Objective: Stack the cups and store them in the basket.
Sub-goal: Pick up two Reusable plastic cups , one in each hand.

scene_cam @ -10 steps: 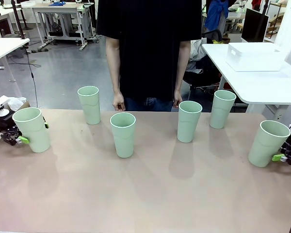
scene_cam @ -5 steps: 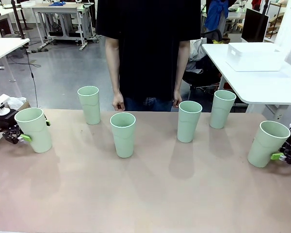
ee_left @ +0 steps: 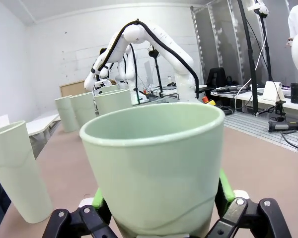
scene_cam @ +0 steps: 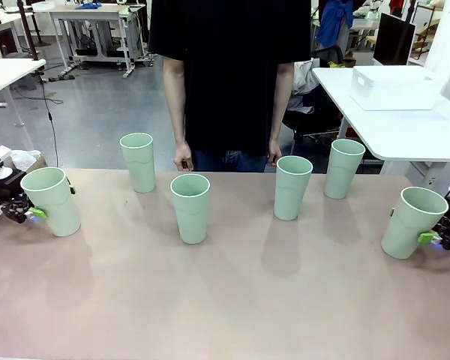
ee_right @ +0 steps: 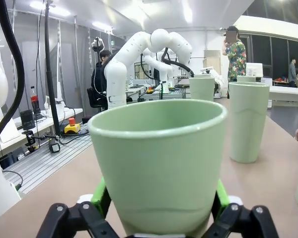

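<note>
Cups [scene_cam: 190, 210]: left tool [scene_cam: 55, 202] pinches leftmost cup [scene_cam: 49, 186], right tool [scene_cam: 410, 225] pinches rightmost cup [scene_cam: 417, 208].

left cup [scene_cam: 51, 206] and right cup [scene_cam: 411, 225] each slightly further inward

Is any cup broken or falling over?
Nothing is broken or spilled. The cup at the left end and the cup at the right end lean outward a little. The left claw and the right claw are pinching them low down. The four middle cups stand straight.
</note>
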Controlling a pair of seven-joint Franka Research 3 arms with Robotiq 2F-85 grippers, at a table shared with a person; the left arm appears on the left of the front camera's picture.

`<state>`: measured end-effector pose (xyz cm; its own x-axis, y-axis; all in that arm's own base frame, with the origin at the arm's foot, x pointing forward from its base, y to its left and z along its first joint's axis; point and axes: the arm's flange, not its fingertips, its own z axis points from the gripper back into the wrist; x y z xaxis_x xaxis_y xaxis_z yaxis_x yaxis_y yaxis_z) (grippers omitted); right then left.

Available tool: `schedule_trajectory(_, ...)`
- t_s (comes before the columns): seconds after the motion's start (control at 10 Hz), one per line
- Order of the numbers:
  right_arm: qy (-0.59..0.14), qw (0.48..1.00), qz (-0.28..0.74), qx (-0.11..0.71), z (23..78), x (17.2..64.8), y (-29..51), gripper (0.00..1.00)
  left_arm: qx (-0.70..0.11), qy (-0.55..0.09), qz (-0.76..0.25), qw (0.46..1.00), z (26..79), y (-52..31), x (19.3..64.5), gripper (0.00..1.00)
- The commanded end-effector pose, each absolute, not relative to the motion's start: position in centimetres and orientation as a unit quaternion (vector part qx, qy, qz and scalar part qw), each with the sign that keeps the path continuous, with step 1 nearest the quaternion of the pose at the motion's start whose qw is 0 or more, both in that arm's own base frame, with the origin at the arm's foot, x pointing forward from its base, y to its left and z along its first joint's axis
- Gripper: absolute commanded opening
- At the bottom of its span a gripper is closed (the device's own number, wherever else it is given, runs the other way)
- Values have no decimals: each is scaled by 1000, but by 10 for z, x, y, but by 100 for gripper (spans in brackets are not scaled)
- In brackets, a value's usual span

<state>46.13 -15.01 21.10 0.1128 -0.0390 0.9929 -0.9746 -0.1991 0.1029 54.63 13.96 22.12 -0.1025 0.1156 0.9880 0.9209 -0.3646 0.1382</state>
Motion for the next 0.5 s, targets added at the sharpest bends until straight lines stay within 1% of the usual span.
schedule_trajectory(0.0, -453, 464, 507, 568, 216, 453, -142, 100, -576, -466, -587, 327, 222, 135, 533, 100)
schedule_trajectory(0.4, -449, 467, 502, 573, 214, 455, -145, 100, -578, -460, -589, 328, 221, 134, 533, 100)
